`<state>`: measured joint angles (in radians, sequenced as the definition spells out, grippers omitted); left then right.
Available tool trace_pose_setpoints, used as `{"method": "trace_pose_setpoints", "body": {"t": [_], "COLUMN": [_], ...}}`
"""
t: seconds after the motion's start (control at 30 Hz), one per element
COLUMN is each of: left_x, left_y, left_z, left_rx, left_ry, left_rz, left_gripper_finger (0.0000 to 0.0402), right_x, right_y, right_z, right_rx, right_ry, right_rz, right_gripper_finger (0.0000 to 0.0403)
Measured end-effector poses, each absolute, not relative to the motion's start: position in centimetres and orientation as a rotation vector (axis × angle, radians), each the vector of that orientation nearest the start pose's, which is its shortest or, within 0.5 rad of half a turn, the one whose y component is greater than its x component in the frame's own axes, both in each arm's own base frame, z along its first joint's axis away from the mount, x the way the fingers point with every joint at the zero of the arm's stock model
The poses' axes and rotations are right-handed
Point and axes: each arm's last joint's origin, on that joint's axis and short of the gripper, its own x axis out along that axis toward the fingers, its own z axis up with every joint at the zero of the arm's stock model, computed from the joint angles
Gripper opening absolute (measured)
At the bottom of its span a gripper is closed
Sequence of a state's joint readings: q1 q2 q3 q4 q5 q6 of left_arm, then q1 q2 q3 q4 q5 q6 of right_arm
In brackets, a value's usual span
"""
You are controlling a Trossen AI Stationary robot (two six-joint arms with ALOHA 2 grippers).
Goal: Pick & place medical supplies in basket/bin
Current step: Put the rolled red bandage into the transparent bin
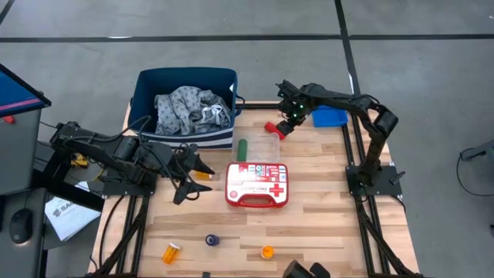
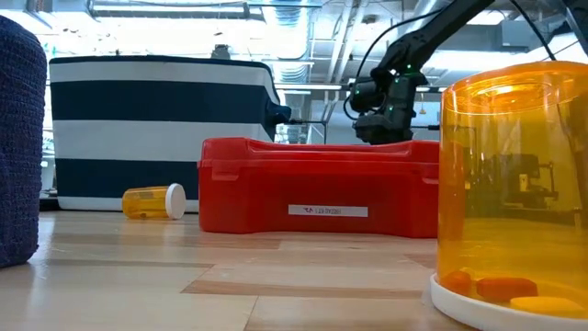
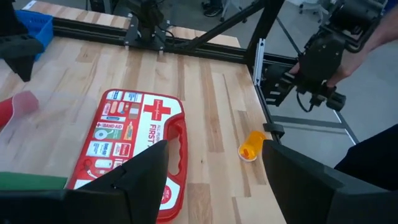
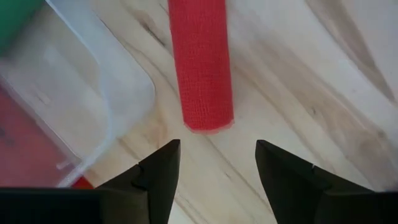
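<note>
Right pincer (image 4: pixel 214 158) parted above red cylinder (image 4: pixel 200 62), not touching.

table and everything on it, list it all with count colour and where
basket: one, navy with white stripes, far left; holds one grey-white patterned cloth
bin: one, bright blue, far right
first-aid case: one, red and white, centre
red cylinder: one, far centre
green cylinder: one, behind the case
dark blue cylinder: one, near edge
pill bottles: three seen, orange, two at the near edge, one by the left jaws
table: one, light wood
left gripper: jaws open, left of case
right gripper: jaws apart over red cylinder
</note>
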<state>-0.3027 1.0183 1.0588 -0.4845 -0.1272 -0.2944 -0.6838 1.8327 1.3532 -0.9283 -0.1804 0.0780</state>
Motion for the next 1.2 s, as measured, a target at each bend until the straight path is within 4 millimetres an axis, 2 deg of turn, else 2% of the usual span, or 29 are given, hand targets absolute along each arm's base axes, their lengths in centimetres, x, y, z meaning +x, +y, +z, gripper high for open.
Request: {"method": "trace_pose_setpoints", "body": {"t": [0.27,0.73,0.97,1.2], "left_x": [20.4,20.4,20.4,20.5], "left_y": [-5.9,-5.9,-5.9,-5.9], "left_z": [36.0,36.1,36.1,36.1], "left_rx": [-0.205,-0.229,-0.235,-0.236], "left_ry": [0.418,0.407,0.404,0.397], "left_rz": [-0.106,-0.077,-0.072,-0.07], "left_gripper_finger": [0.025,0.025,0.025,0.025], "right_x": [28.0,28.9,29.0,29.0], "right_y": [-22.0,-22.6,-22.7,-22.7], "right_z": [19.5,17.6,16.8,16.5], "right_rx": [0.66,0.633,0.634,0.633], "right_ry": [1.253,1.262,1.28,1.295], "right_rz": [-0.428,-0.401,-0.396,-0.387], "right_gripper_finger": [0.0235,0.0237,0.0224,0.0185]}}
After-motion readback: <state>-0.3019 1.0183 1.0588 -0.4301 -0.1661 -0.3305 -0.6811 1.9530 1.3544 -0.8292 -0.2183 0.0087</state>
